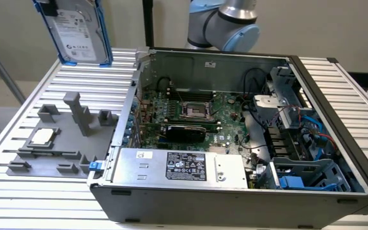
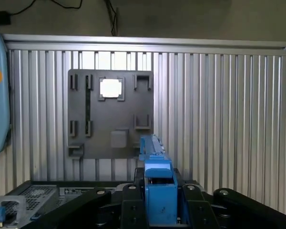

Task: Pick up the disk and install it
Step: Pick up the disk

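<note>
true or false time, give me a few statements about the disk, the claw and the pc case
1. The claw is shut on the disk. True.
2. The disk sits inside the case. False: it hangs outside the case, at the exterior view's left.
3. A silver chip lies in the grey fixture. True.
4. The case is closed. False: it is open, with the motherboard showing.

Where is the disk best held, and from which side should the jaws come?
Grip the disk at one short end, jaws on its two flat faces, coming from that end. It is thin and flat; the gripper holds it this way, hanging upright.
</note>
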{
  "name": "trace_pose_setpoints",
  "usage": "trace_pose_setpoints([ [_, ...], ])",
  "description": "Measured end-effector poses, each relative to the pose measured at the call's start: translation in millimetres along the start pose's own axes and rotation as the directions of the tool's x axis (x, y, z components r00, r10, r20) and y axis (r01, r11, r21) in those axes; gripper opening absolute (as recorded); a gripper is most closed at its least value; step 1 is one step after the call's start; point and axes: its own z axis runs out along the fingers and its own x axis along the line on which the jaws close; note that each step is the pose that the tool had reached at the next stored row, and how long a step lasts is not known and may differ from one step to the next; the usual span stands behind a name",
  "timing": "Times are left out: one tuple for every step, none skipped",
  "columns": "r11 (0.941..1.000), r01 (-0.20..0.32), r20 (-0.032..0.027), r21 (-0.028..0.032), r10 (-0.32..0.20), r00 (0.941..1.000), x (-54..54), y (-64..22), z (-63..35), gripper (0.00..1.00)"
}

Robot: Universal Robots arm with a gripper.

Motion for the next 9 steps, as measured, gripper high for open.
trace_pose_setpoints([
  [1.0,0.0,-0.0001,-0.0002,0.0,1.0,1.1,-4.3,-0.3,0.33],
  [1.0,0.0,0.0,-0.0003,0.0,1.0,2.3,-8.8,-0.5,0.33],
  [1.0,0.0,0.0,-0.0003,0.0,1.0,3.6,-13.3,-0.8,0.33],
  [1.0,0.0,0.0,-0.0004,0.0,1.0,5.0,-18.2,-1.1,0.33],
  [1.0,0.0,0.0,-0.0005,0.0,1.0,6.3,-22.7,-1.4,0.33],
  [1.0,0.0,0.0001,-0.0005,0.0,1.0,7.7,-27.2,-1.7,0.33],
  [1.0,0.0,0.0,-0.0007,0.0,1.0,9.0,-31.7,-2.0,0.33],
  [1.0,0.0,0.0,-0.0008,0.0,1.0,10.4,-36.3,-2.3,0.33],
  [1.0,0.0,0.0,-0.0009,0.0,1.0,11.8,-40.8,-2.6,0.33],
])
